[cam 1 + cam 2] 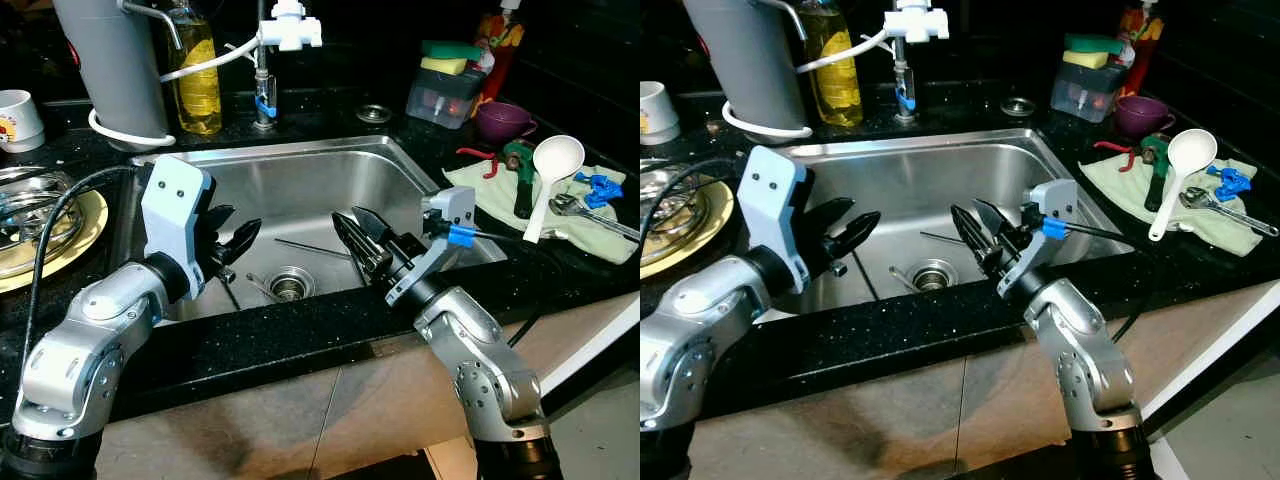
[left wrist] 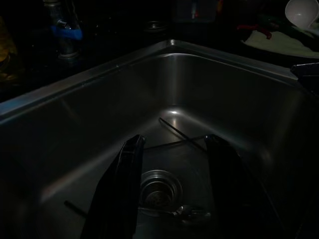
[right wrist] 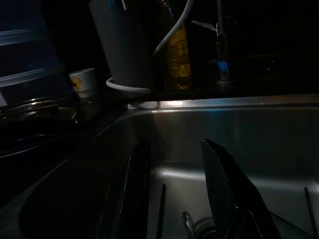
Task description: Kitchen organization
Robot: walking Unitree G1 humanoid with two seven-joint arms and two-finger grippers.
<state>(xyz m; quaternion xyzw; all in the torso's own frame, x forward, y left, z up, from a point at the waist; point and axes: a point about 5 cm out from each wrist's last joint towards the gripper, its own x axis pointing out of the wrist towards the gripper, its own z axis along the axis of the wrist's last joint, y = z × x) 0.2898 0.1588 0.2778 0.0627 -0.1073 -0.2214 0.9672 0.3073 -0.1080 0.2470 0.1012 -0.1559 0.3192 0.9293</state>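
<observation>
Two grippers, left [image 1: 232,243] and right [image 1: 362,240], hover with fingers spread and empty over the steel sink [image 1: 300,160], where thin utensils [image 1: 312,247] near the drain [image 1: 288,287] could slip or scrape if pinched off-centre.

We're in a home kitchen: steel sink [image 1: 300,165] set in a black speckled counter [image 1: 300,335], tap [image 1: 265,60], oil bottle [image 1: 197,70], sponges [image 1: 450,57], mug [image 1: 18,118], a ladle [image 1: 550,180] and tools on a cloth [image 1: 500,195].
</observation>
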